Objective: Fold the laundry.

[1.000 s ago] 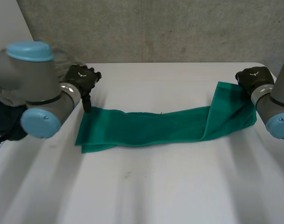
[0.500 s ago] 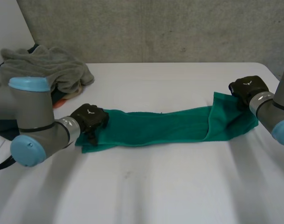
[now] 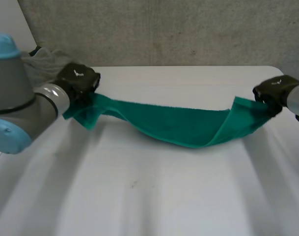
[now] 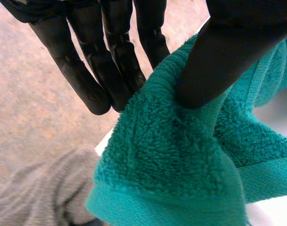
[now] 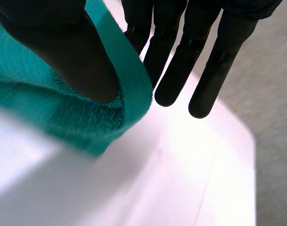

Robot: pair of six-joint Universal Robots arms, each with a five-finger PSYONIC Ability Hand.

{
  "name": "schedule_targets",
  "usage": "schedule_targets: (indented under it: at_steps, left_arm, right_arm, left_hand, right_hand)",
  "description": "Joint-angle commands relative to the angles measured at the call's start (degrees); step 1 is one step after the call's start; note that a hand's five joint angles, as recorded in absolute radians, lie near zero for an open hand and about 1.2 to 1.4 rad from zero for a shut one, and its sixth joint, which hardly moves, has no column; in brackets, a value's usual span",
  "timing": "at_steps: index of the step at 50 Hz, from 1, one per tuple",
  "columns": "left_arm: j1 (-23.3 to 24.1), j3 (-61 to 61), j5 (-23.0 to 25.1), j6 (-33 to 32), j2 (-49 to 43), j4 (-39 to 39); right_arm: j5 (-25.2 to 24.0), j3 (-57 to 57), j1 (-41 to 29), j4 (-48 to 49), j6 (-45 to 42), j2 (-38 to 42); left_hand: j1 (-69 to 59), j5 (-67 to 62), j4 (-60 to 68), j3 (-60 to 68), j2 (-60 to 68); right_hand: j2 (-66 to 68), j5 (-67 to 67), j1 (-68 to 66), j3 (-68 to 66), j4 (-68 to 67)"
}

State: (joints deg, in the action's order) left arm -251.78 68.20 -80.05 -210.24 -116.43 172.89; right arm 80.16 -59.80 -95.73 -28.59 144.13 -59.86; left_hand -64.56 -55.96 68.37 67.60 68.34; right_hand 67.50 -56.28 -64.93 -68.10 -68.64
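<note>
Both hands have the green towel point(image 3: 188, 129) pinched, thumb against fingers: the left hand point(image 3: 79, 81) on one end, the right hand point(image 3: 277, 91) on the other. Its long axis runs from fingers to fingers, sagging midway toward the table point(image 3: 139, 196); to fold it, I'd say, the ends must meet.

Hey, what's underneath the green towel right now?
Bare white table lies under the green towel, which sags between the left hand and right hand, each pinching one end. Grey laundry lies near the left end. The towel's sag hides whether it touches the table.
</note>
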Motion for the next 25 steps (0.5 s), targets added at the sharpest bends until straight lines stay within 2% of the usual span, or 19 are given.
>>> schedule_targets:
  at_steps: [1,4,8,12,14,15,17,18,22,25]
  left_arm:
    - [-0.81,-2.97,0.33,-3.33,-2.39,-10.27]
    - [-1.69,-9.47,-0.28,-6.23,-8.45,-14.67]
    - [-1.87,-21.94,-2.04,-6.85,-15.66,-18.02]
    - [-0.90,-39.60,-2.48,-4.84,-18.57,-16.54]
    - [-0.64,-44.44,-2.74,-2.47,-18.05,-13.38]
    - [-0.46,-48.12,-3.09,0.76,-16.56,-9.01]
    - [-0.46,-49.12,-3.80,4.21,-14.54,-3.37]
    - [-0.20,-48.08,-4.67,7.53,-12.70,2.92]
    - [0.24,-41.25,-4.94,11.33,-8.83,13.06]
    - [0.24,-36.05,-4.42,10.99,-7.67,14.67]
  right_arm:
    - [0.17,4.60,0.81,-14.47,-10.53,2.81]
    - [1.14,6.88,0.20,-10.97,-9.67,5.36]
    - [1.14,10.40,-1.04,1.05,-3.00,8.44]
    - [1.32,14.09,-1.92,23.19,7.98,8.88]
    - [2.19,14.62,-1.92,31.01,11.59,7.92]
    - [3.76,14.36,-1.66,38.45,15.87,6.61]
    - [5.62,13.40,-1.30,45.61,20.20,4.76]
    - [6.76,11.74,-0.95,52.08,24.05,3.18]
    - [5.90,8.92,-0.60,62.49,29.44,1.59]
    - [3.87,7.95,-0.25,61.73,29.63,1.85]
  left_hand:
    - [-15.44,-14.04,11.63,12.40,11.66]
    - [-15.44,-14.04,11.63,12.40,11.66]
    - [-15.44,-14.04,11.63,12.40,11.66]
    - [-15.44,-14.04,11.63,12.40,11.66]
    - [-15.44,-14.04,11.63,12.40,11.66]
    - [-15.44,-14.04,11.63,12.40,11.66]
    - [-15.44,-14.04,11.63,12.40,11.66]
    - [-15.44,-14.04,11.63,12.40,11.66]
    - [-15.44,-14.04,11.63,12.40,11.66]
    - [-15.44,-14.04,11.63,12.40,11.66]
  right_hand:
    - [12.50,-13.72,-15.07,-11.90,-11.36]
    - [12.50,-13.72,-15.07,-11.90,-11.36]
    - [12.50,-13.72,-15.07,-11.90,-11.36]
    - [12.50,-13.72,-15.07,-11.90,-11.36]
    - [12.50,-13.72,-15.07,-11.90,-11.36]
    - [12.50,-13.72,-15.07,-11.90,-11.36]
    - [12.50,-13.72,-15.07,-11.90,-11.36]
    - [12.50,-13.72,-15.07,-11.90,-11.36]
    - [12.50,-13.72,-15.07,-11.90,-11.36]
    - [12.50,-13.72,-15.07,-11.90,-11.36]
